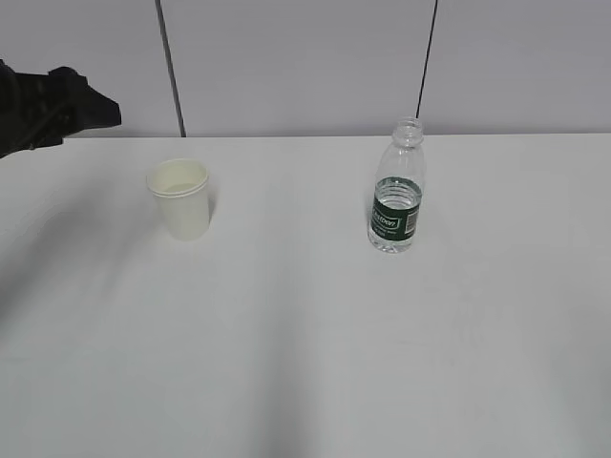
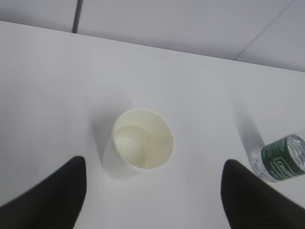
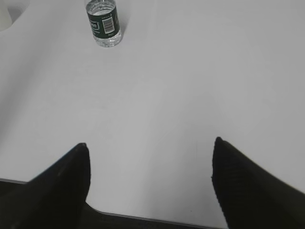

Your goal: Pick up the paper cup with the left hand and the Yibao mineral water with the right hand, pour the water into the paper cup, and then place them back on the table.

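Note:
The paper cup [image 1: 179, 198] stands upright on the white table [image 1: 305, 334], left of centre. The capless Yibao mineral water bottle [image 1: 397, 191] stands upright to its right, apart from it. My left arm [image 1: 57, 107] hangs above the table's far left, up and left of the cup. In the left wrist view the cup [image 2: 143, 139] is just ahead of my open, empty left gripper [image 2: 153, 162], and the bottle [image 2: 281, 160] shows at the right edge. My right gripper [image 3: 150, 143] is open and empty near the table's front edge, far from the bottle [image 3: 104, 21]; it is out of the exterior view.
A grey wall [image 1: 305, 57] with two dark vertical seams stands behind the table. The table's near edge [image 3: 143, 217] shows below the right gripper's fingers.

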